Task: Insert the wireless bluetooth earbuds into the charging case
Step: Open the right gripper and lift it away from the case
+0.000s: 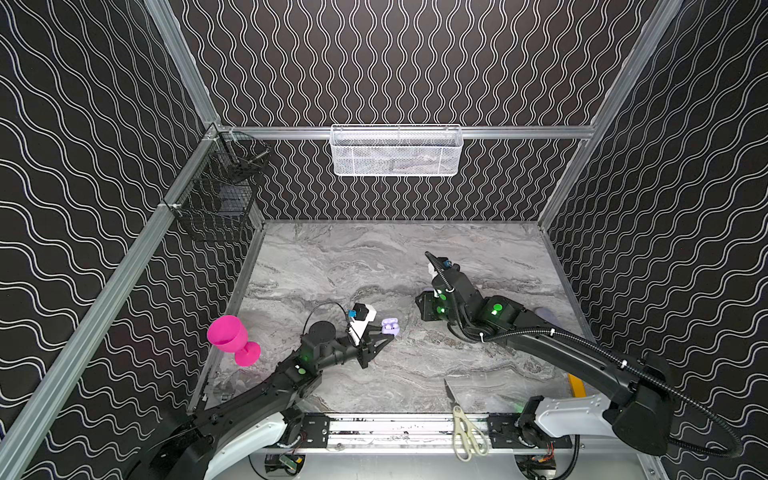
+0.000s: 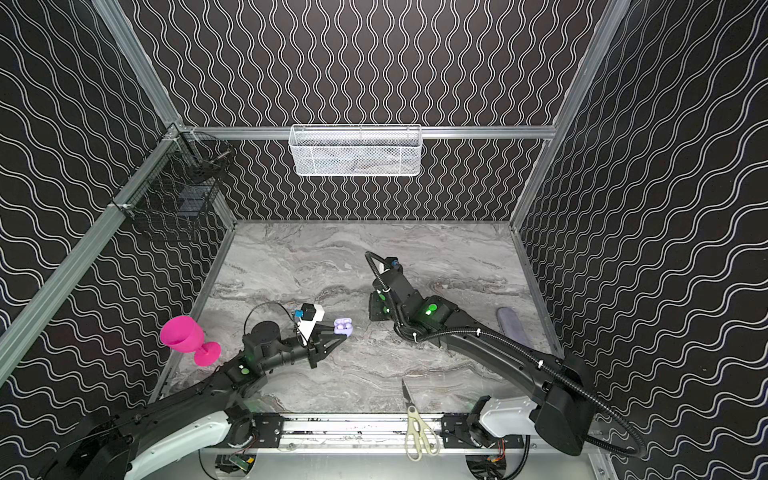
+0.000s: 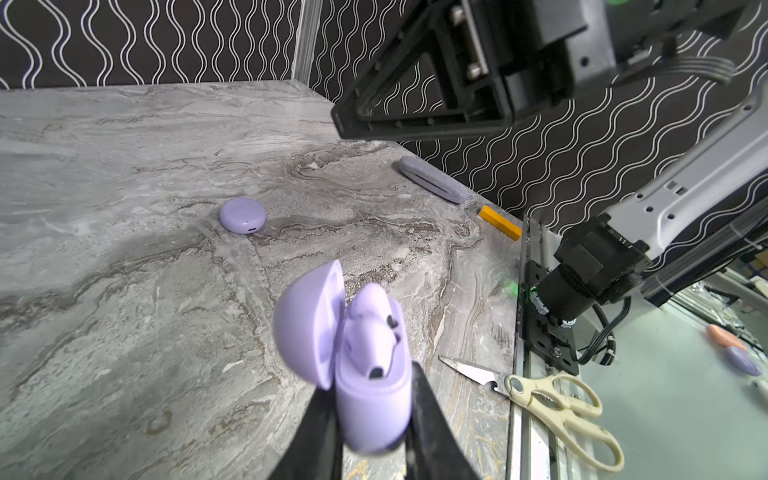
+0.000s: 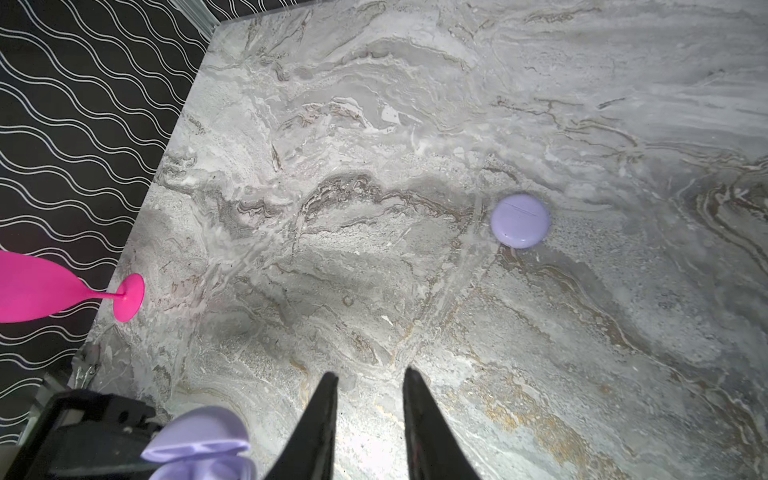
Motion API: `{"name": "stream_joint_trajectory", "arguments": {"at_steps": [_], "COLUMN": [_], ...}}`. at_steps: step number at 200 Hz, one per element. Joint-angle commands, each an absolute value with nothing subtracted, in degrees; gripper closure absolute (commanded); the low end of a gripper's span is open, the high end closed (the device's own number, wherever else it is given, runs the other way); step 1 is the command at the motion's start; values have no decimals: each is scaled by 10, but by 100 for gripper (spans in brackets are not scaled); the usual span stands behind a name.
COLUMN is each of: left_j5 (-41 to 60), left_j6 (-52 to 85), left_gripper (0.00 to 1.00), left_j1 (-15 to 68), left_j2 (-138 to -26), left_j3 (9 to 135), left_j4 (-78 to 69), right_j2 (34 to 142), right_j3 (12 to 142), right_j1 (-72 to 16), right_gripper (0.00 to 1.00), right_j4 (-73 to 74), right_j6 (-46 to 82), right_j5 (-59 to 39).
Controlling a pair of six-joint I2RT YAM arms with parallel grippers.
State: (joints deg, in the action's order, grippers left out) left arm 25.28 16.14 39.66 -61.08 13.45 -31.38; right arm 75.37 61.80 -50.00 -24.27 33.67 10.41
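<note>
A grey marbled surface (image 1: 374,266) fills a booth of black walls with white wavy lines, framed in aluminium. At 12 o'clock a white mesh basket (image 1: 396,151) hangs on the back rail, and at 10 o'clock hangs a black wire basket (image 1: 216,199); their contents are unclear. Near the centre the left claw (image 3: 370,376) pinches the open charging case (image 3: 374,419), lid up, earbuds (image 3: 370,328) seated inside. A closed round lavender case (image 4: 520,221) lies flat, apart. The right claw (image 4: 370,372), toward 3 o'clock, is slightly spread and empty.
</note>
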Motion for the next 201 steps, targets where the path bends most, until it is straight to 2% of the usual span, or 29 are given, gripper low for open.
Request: {"name": "stream_joint_trajectory", "arguments": {"at_steps": [1, 142, 201], "left_j5": [235, 208, 205], "left_j6": [140, 102, 93], "left_gripper": [77, 76, 76], "left_j1": [401, 456, 471], "left_j2": [-615, -623, -624], "left_j3": [144, 163, 166], "left_j4": [-305, -277, -274], "right_j2": [753, 828, 856], "right_j3": [614, 660, 668], "right_j1": [-487, -459, -458], "right_gripper": [70, 63, 50], "right_j4": [-238, -263, -257], "right_j6": [342, 292, 290], "right_j5": [62, -35, -77]}}
